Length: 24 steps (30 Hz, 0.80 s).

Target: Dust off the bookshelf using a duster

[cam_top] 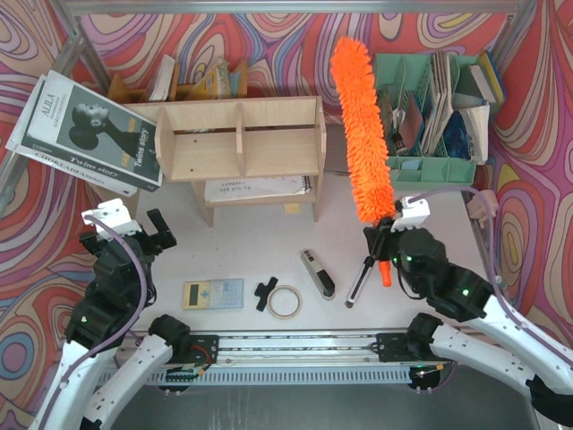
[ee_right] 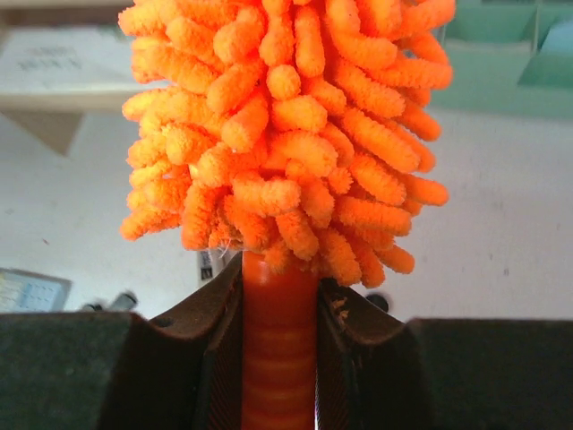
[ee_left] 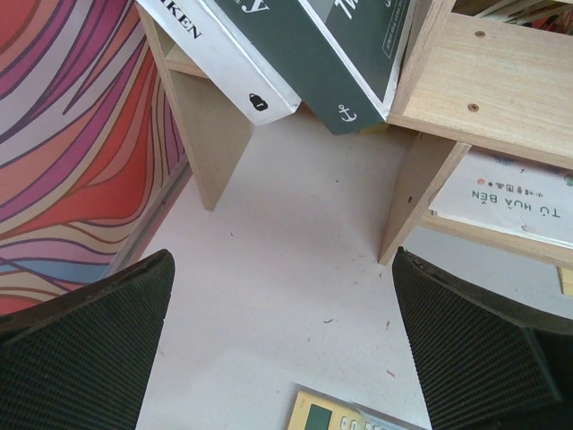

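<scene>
Grip: my R fingers (ee_right: 336, 322) clamped on duster (cam_top: 363, 125) handle; L fingers (cam_top: 161, 235) wide open, empty.
Risk: if I swing fast, head could clip organizer (cam_top: 430, 168) or knock books (cam_top: 85, 125) off bookshelf (cam_top: 240, 134).

Bright orange duster (cam_top: 362, 125), pale plywood bookshelf (cam_top: 240, 136), mint green organizer (cam_top: 428, 167), swirly multicoloured backdrop (cam_top: 269, 40).

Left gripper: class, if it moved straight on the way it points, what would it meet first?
Probably the bare table, just short of the bookshelf leg; depth is unclear.
</scene>
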Tool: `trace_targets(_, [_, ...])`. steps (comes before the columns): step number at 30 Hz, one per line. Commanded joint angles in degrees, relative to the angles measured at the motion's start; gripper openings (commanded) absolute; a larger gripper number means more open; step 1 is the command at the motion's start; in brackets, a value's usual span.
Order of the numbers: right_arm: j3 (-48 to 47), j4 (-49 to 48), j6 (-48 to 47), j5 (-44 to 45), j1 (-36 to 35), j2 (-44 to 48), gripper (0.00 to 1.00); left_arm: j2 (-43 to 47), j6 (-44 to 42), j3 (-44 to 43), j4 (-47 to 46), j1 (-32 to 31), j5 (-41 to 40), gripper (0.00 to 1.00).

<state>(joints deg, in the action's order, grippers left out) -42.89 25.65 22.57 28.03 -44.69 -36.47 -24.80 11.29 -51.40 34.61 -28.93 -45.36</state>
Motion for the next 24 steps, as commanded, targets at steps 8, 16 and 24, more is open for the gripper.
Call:
trace_targets(8, [-6.3, -17.7, -21.9, -17.1, -0.3, -0.8, 0.00, -1.8, 4.7, -3.4, 1.9, 0.2, -1.1, 0.99])
trace_targets(16, [-5.3, -20.7, -28.9, -29.9, -0.3, -4.5, 0.00, -4.3, 16.3, -13.6, 11.4, 0.2, 2.2, 0.98])
trace_targets(24, [-3.8, -20.2, -30.8, -39.5, -0.7, -5.9, 0.00, -6.7, 26.2, -21.5, 19.7, 0.2, 4.6, 0.98])
